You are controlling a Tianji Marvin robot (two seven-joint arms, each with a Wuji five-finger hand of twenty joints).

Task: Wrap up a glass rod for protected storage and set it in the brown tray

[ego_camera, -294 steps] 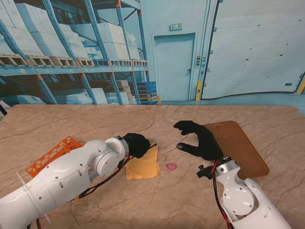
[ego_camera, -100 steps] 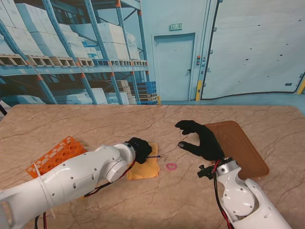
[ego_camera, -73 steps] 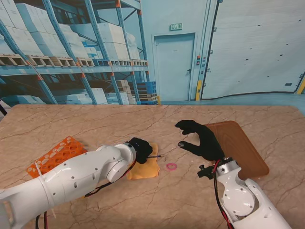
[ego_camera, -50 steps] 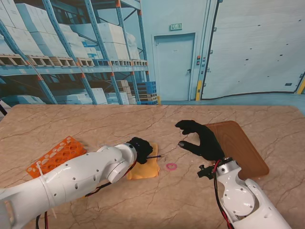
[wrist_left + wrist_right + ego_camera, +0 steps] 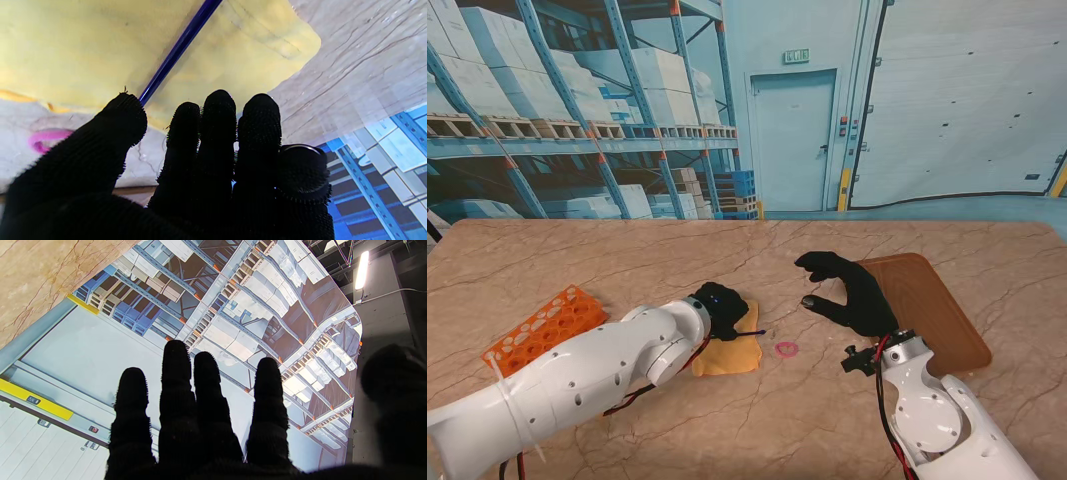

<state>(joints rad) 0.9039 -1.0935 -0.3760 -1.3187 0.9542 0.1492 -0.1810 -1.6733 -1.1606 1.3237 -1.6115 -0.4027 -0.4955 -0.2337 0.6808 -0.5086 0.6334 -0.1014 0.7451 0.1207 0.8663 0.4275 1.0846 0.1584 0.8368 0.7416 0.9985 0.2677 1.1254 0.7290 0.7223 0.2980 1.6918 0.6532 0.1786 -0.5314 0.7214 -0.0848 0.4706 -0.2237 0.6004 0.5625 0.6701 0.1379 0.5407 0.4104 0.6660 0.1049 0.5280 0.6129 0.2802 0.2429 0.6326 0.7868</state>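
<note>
Left hand (image 5: pixel 720 305): black-gloved, held over the far left corner of the yellow cloth (image 5: pixel 729 353). In my left wrist view the thumb (image 5: pixel 124 110) meets the near end of the glass rod (image 5: pixel 180 46), with the four fingers (image 5: pixel 218 110) packed together beside it; I cannot tell whether the rod is truly pinched or only touched.

Glass rod: thin, dark blue, lying across the cloth. From the stand view its free tip (image 5: pixel 755 332) sticks out just to the right of my left hand.

Yellow cloth: flat on the table (image 5: pixel 627 260), partly under my left hand, its rounded corner (image 5: pixel 300 36) visible in the wrist view.

Pink ring (image 5: pixel 786 349): on the table, just right of the cloth, between my two hands.

Right hand (image 5: pixel 847 290): raised off the table, fingers (image 5: pixel 175 373) spread, thumb apart, holding nothing.

Brown tray (image 5: pixel 932 310): on the table, directly right of my right hand, partly hidden under it.

Orange rack (image 5: pixel 542 320): well left of my left hand, beside the forearm.
</note>
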